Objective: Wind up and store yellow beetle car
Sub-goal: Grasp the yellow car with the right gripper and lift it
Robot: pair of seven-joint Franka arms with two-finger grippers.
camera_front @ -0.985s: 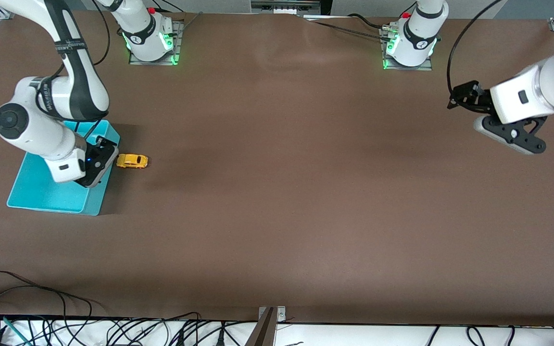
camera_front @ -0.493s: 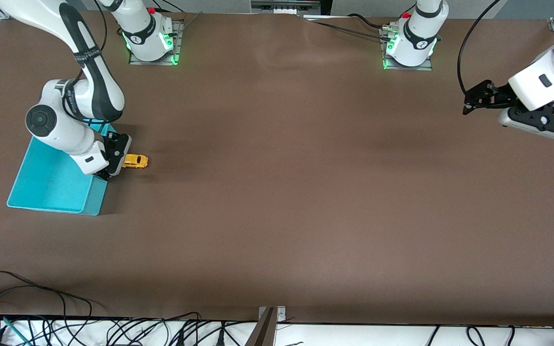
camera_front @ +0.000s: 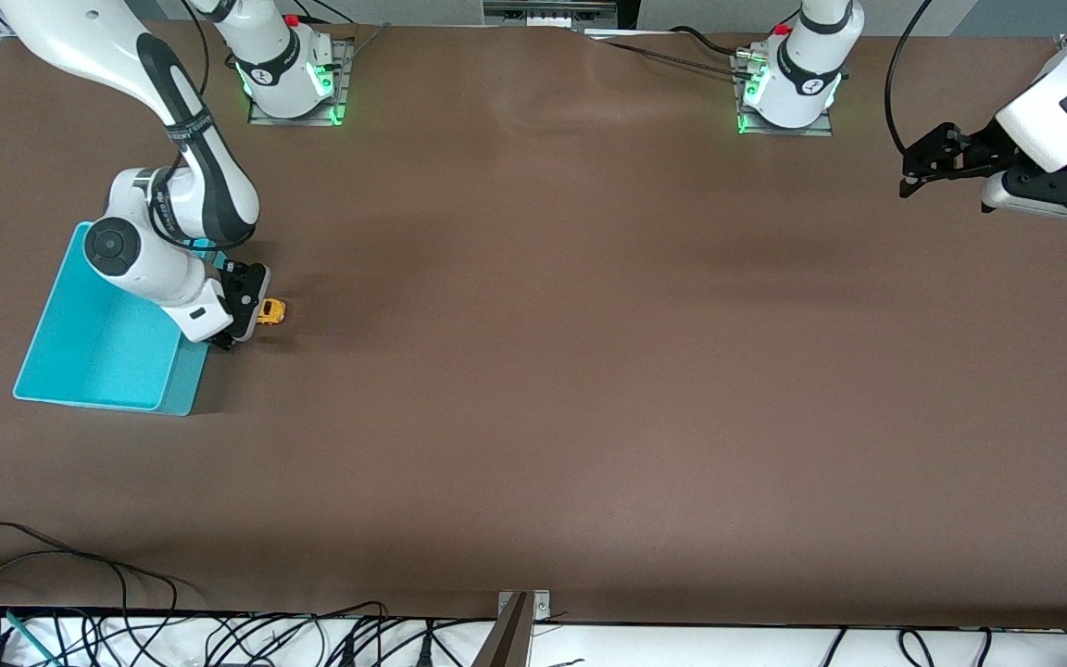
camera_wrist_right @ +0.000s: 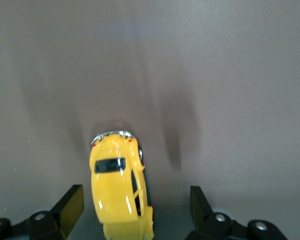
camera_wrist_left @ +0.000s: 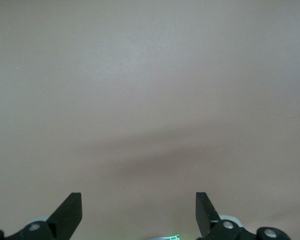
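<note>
yellow beetle car (camera_wrist_right: 119, 192) between spread right gripper (camera_wrist_right: 130, 207) fingers; left gripper (camera_wrist_left: 139, 215) waits, spread.

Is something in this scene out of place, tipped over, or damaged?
Nothing stands out. The yellow beetle car sits upright on the table beside the teal tray, between the open right gripper's fingers. The open left gripper waits over bare table.

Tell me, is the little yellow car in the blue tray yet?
No. The yellow car sits on the table beside the blue tray.

Car (camera_front: 271, 311) on table, beside tray (camera_front: 80, 352).
</note>
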